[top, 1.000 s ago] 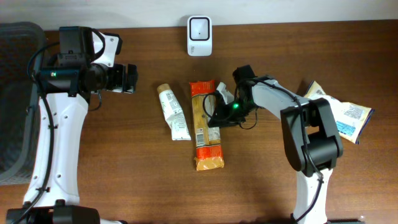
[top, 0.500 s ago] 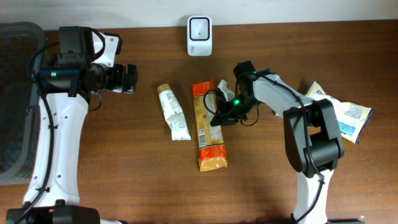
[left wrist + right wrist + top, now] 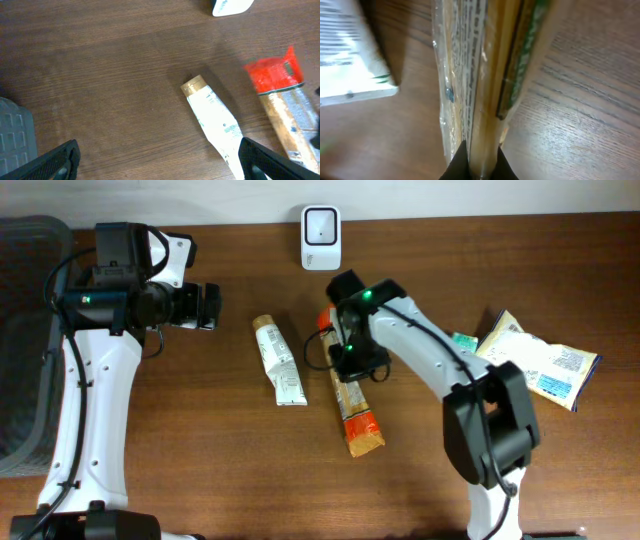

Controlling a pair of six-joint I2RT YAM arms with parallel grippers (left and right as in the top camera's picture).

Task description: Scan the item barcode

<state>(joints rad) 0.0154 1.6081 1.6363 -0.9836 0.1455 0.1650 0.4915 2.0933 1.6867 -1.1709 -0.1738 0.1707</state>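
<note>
The item is a long clear packet with red and orange ends (image 3: 358,415), lying slantwise at the table's middle. My right gripper (image 3: 348,360) is shut on its upper part. In the right wrist view the packet (image 3: 475,75) runs straight up from between the closed fingers of the right gripper (image 3: 477,160), edge-on. The white scanner (image 3: 321,224) stands at the back edge, just beyond the packet's red end (image 3: 275,75). My left gripper (image 3: 210,307) hovers open at the left, and in its wrist view the left gripper (image 3: 160,160) holds nothing. A barcode shows on the packet.
A white tube (image 3: 278,360) lies just left of the packet, its flat end close to my right gripper (image 3: 350,50). A white, blue and yellow pouch and a small teal packet sit at the right. A grey basket (image 3: 25,340) stands at the far left.
My right gripper closed fully on the packet and rose a little with it. The packet turned, its orange end swinging down and to the right. The left arm stayed still.
</note>
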